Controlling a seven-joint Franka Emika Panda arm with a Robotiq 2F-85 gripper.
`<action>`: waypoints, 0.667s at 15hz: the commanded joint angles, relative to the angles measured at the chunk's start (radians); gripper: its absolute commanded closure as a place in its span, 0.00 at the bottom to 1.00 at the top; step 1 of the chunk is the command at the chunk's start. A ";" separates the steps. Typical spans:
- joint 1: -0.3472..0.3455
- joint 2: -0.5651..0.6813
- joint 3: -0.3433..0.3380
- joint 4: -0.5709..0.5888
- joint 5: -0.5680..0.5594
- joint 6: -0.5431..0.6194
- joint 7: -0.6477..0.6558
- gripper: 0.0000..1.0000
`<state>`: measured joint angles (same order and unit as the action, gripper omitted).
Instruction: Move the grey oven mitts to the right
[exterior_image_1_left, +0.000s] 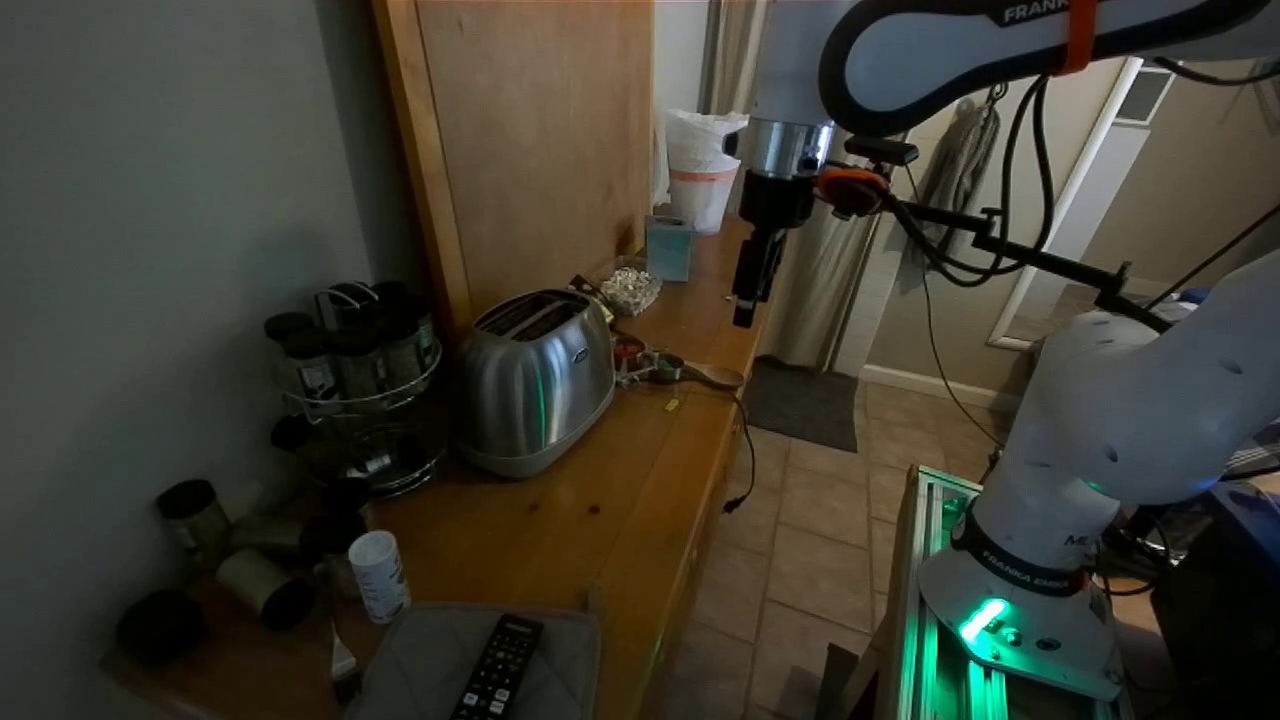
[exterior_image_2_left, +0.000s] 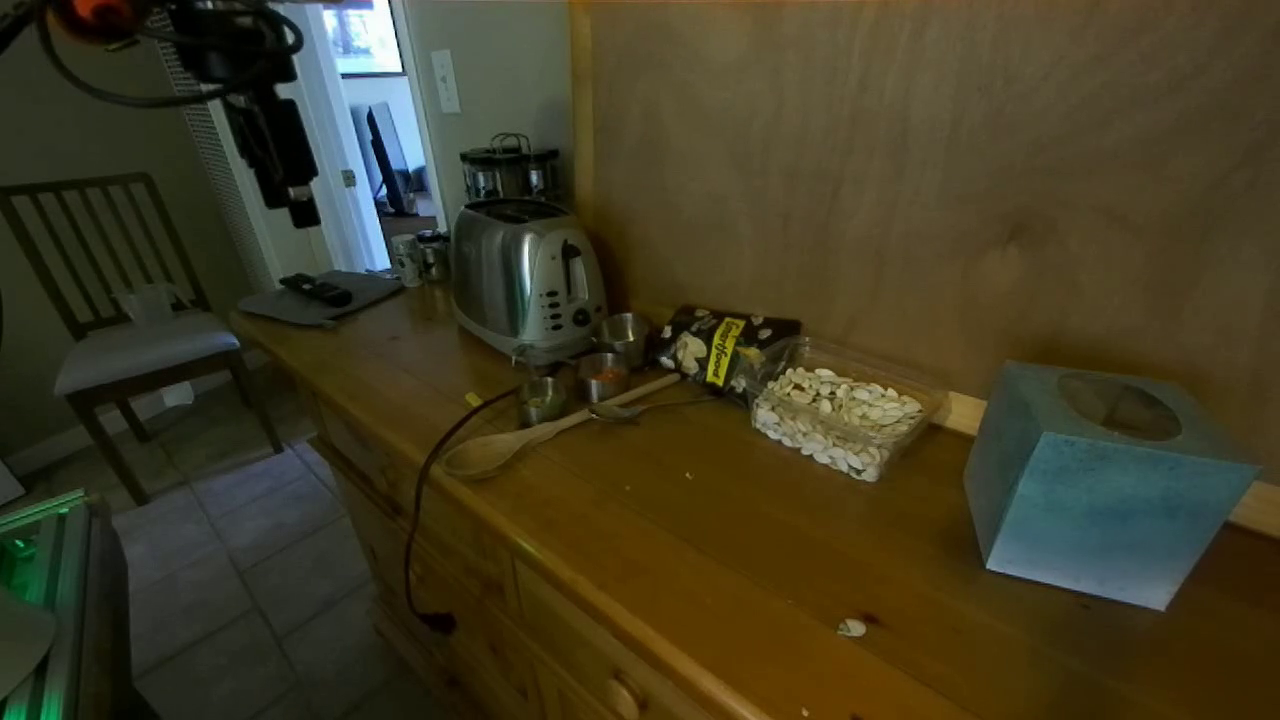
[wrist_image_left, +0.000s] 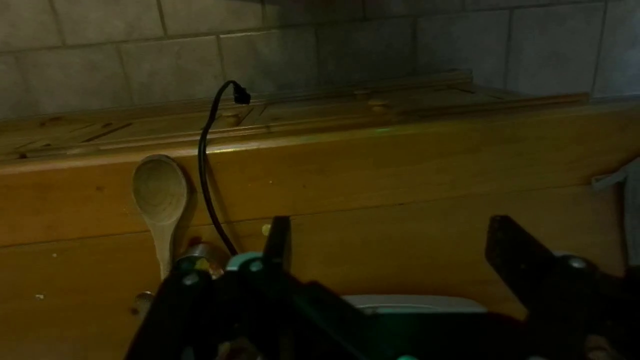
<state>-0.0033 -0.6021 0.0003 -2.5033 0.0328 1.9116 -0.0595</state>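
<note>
The grey oven mitts, a flat grey pad, lie on the wooden counter. They show at the near end in an exterior view (exterior_image_1_left: 420, 655), at the far left end in an exterior view (exterior_image_2_left: 370, 287), and partly at the right edge of the wrist view (wrist_image_left: 633, 210). A black remote (exterior_image_1_left: 500, 665) lies on top of them; it shows also in an exterior view (exterior_image_2_left: 316, 290). My gripper (wrist_image_left: 389, 220) is open and empty. It hangs above the counter's front edge in both exterior views (exterior_image_1_left: 747, 308) (exterior_image_2_left: 302, 208), apart from the mitts.
A silver toaster (exterior_image_1_left: 540, 385) stands at the back. Spice jars (exterior_image_1_left: 350, 370) and a white shaker (exterior_image_1_left: 380, 575) are near the mitts. A wooden spoon (exterior_image_2_left: 500, 450), measuring cups (exterior_image_2_left: 603, 375), a hanging cord (wrist_image_left: 202, 155), a seed box (exterior_image_2_left: 840, 420) and a blue tissue box (exterior_image_2_left: 1110, 500) lie along the counter.
</note>
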 joint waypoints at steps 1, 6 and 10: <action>0.080 0.034 0.010 0.006 0.044 0.064 -0.074 0.00; 0.203 0.108 0.047 -0.007 0.205 0.179 -0.067 0.00; 0.245 0.203 0.053 -0.016 0.373 0.270 -0.071 0.00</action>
<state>0.2175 -0.4698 0.0566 -2.5122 0.2928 2.0979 -0.1174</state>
